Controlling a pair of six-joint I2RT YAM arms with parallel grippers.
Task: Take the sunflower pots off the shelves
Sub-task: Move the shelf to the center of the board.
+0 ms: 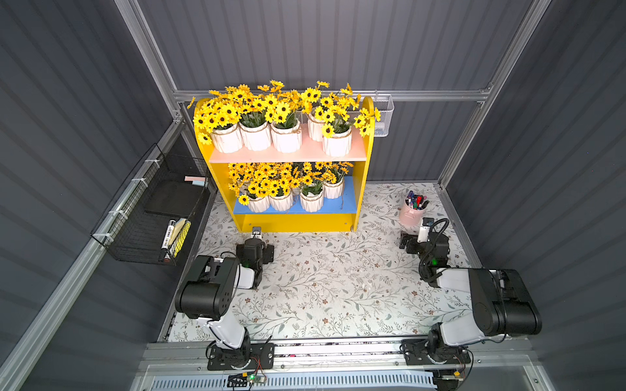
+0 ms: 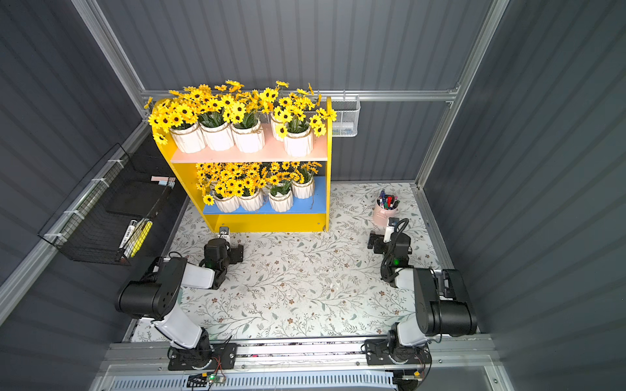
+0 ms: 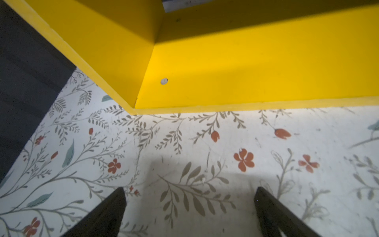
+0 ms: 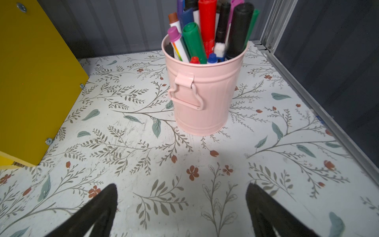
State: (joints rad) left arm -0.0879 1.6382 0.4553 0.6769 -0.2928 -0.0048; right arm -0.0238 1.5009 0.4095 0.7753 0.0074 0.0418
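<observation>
Since both grippers sit low over the floral tabletop point(image 1: 321, 281) with nothing in them, no pot is off yet; all nine look to be on the boards.

Fingers point(image 3: 110, 211) of the left gripper point(image 3: 189, 189) are spread wide with bare tabletop between them. Its nose is just short of the yellow base panel point(image 3: 246, 78), at the front left corner of the shelves point(image 1: 298, 224).

Fingers point(image 4: 264, 207) of the right gripper point(image 4: 182, 185) are spread the same and empty. It faces the pink bucket of markers point(image 4: 201, 98), which is not ours. The right side panel point(image 4: 30, 82) is off to its left.

Key relation: the sunflower pots point(image 1: 281, 202) lie above and beyond the left fingers. Neither wrist view shows a pot.

Blue lower board point(image 1: 340, 207):
- Four pots: three in a row along the front edge from the left end, and a fourth pot point(image 1: 333, 189) set further back toward the right end.
- The front-left pot point(image 1: 259, 204) is nearly straight up from the left gripper. My call: left arm goes first, lifts, then goes in level.
- Pots stand upright, long axis vertical, so a side pinch across the ribbed body below the twine seems right.
- Blooms overhang and hide most rims from above.

Pink upper board point(image 1: 288, 156):
- Five pots: three packed side by side along the front edge from the left end, a front-right pot point(image 1: 337, 144), and a rear pot point(image 1: 315, 128) behind it.
- The right arm is nearer those last two.

Risk: spacing is tight, so a spread finger may nudge the neighbour.
</observation>
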